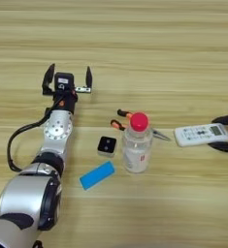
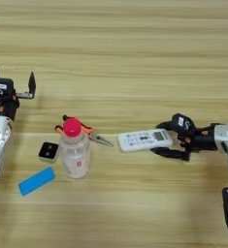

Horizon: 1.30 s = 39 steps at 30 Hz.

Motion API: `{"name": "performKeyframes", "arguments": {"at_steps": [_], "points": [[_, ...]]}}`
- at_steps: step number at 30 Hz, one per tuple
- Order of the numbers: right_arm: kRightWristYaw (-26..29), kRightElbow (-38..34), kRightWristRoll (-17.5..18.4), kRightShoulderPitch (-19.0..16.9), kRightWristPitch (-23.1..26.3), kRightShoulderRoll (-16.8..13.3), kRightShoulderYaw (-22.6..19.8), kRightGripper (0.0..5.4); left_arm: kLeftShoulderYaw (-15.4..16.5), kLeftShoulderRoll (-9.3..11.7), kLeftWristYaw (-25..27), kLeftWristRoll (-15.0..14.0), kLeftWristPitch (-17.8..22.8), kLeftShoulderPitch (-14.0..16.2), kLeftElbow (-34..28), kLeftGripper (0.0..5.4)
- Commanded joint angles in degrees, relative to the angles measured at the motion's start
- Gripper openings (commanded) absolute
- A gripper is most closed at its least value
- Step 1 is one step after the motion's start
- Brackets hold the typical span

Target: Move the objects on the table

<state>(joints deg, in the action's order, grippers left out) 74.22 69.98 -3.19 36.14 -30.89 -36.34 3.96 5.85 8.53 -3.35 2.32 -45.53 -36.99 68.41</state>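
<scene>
**Remote pinched at one end, with the pliers tip close by**

The main risk sits on the right. The right gripper (image 2: pixel 170 140) has its two black fingers either side of the right end of the white remote (image 2: pixel 145 139), one on the far side and one on the near side, and appears to pinch it there. Held by one end only, the remote could pivot or droop if lifted, and a loose pinch could let it slide out. Its free left end lies near the metal tip of the pliers (image 2: pixel 89 134); dragging the remote leftward could knock that tip, and the pliers in turn lie just behind and touching or almost touching the bottle (image 2: pixel 75 154), which stands upright with its red cap on and looks light enough to tip.

The right arm reaches in low from the right edge, wrist roughly level with the table (image 2: pixel 135 58), fingers pointing left.

The left gripper (image 1: pixel 68 77) is well apart from everything, out toward the far left over bare wood, its fingers spread wide and holding nothing. That arm stretches away from the near-left corner with the wrist pointing to the far side.

Just left of the bottle rests a small white square with a black face (image 1: pixel 107 146), and nearer still a blue block (image 1: pixel 97 175); a sweep by the left arm toward the bottle could scatter both.
</scene>
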Motion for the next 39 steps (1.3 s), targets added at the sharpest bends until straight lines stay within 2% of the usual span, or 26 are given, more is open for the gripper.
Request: {"name": "performKeyframes", "arguments": {"at_steps": [1, 10, 17, 24, 30, 35, 39], "points": [[-0.58, 1.02, -1.96, -1.55, 0.37, -0.36, 1.25, 3.54, -0.16, 0.24, -0.09, 0.7, 0.67, -1.02, 0.54, 5.4], [-0.61, 1.11, -2.34, -1.44, 0.44, -0.42, 1.87, 2.92, -0.18, 0.15, -0.15, 0.69, 0.81, -1.14, 0.58, 5.4], [-0.01, 0.81, -1.57, -1.47, -0.14, -0.14, 1.5, 2.9, -0.2, 0.09, -0.18, 0.72, 0.94, -1.23, 0.69, 5.4], [1.81, -0.19, 0.74, -1.32, -1.14, 0.52, 0.01, 2.89, -0.22, 0.11, -0.2, 0.73, 0.91, -1.24, 0.71, 5.4], [2.3, -2.17, 4.11, -0.97, -1.03, 2.57, -2.17, 2.89, -0.26, 0.16, -0.18, 0.77, 0.84, -1.21, 0.7, 5.4], [-1.02, -3.37, 4.57, -0.52, -0.23, 5.51, -2.69, 2.88, -0.29, 0.13, -0.24, 0.82, 0.79, -1.21, 0.73, 5.4], [-6.33, -3.11, 3.56, 0.72, 0.82, 8.06, -2.3, 2.87, -0.35, 0.05, -0.35, 0.87, 0.66, -1.15, 0.64, 5.4]]}}
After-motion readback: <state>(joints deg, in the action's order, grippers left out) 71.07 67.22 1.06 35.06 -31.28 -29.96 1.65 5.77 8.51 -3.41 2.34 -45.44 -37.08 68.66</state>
